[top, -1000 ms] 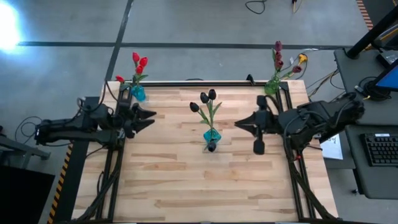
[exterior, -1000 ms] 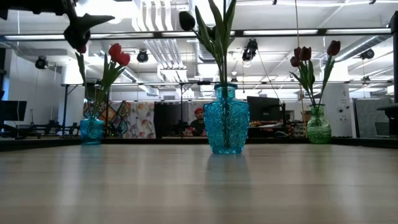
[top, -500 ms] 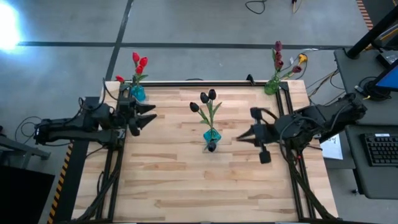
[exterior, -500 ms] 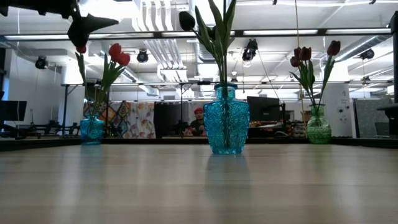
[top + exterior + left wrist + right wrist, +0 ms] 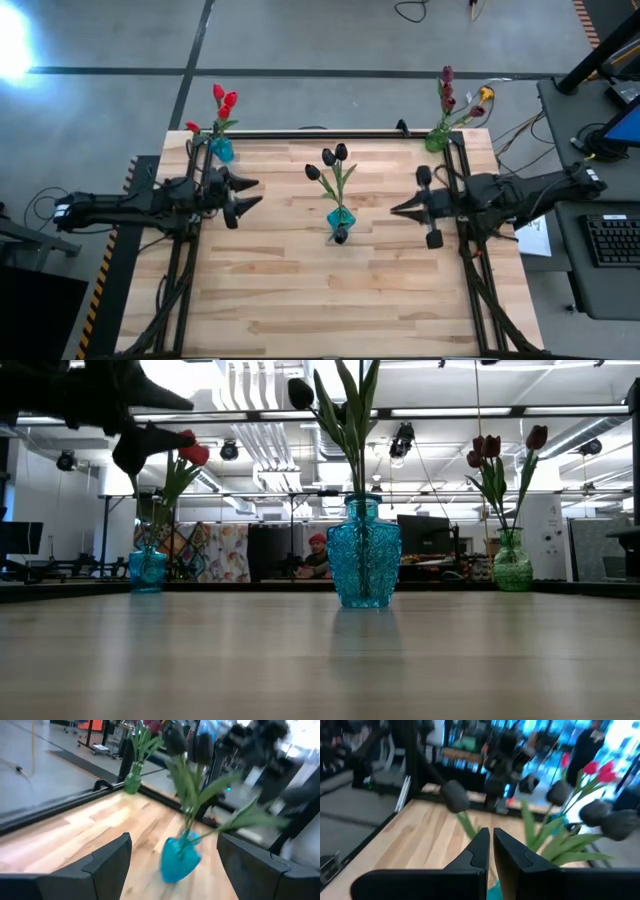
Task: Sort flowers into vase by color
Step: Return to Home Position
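— Three vases on the bench; how many flowers apiece?
— Three red flowers in the far-left blue vase, four black flowers in the centre blue vase, three maroon flowers in the green vase. Left gripper jaws spread, right gripper jaws closed, both empty

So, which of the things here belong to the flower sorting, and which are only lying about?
Job: red flowers in the left blue vase; black flowers in the middle blue vase; dark maroon flowers in the green vase; left gripper, open; right gripper, shut.
Lying about: keyboard beside the table; cables on the floor; a person beyond the table.
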Robot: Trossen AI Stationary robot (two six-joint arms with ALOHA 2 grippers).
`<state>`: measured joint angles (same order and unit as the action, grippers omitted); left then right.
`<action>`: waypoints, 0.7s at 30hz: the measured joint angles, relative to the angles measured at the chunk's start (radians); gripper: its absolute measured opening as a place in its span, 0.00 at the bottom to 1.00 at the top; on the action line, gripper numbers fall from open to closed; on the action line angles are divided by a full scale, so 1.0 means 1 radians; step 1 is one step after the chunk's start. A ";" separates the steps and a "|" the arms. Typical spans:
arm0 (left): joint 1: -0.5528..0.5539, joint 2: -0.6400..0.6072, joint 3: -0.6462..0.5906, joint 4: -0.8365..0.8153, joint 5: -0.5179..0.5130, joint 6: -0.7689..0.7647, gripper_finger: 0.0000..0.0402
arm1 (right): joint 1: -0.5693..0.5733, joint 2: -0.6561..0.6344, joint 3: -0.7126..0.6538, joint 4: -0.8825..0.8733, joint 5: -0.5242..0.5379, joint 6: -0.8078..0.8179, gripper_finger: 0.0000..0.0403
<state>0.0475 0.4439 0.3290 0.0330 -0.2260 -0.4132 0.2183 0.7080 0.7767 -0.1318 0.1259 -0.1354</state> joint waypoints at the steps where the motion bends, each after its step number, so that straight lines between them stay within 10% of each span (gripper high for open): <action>1: 0.000 -0.002 -0.014 0.001 0.000 0.036 0.70 | -0.011 -0.036 -0.040 0.041 -0.004 -0.006 0.04; 9: -0.001 -0.001 -0.145 0.247 0.133 0.267 0.70 | -0.151 -0.210 -0.383 0.546 -0.007 0.131 0.04; 15: -0.002 -0.001 -0.215 0.350 0.178 0.305 0.70 | -0.232 -0.289 -0.538 0.580 -0.258 0.129 0.04; 21: -0.051 -0.008 -0.260 0.348 0.085 0.356 0.70 | -0.232 -0.421 -0.658 0.584 -0.131 0.156 0.04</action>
<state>-0.0035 0.4362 0.0694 0.3813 -0.1408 -0.0571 -0.0139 0.2867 0.1192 0.4525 -0.0054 0.0208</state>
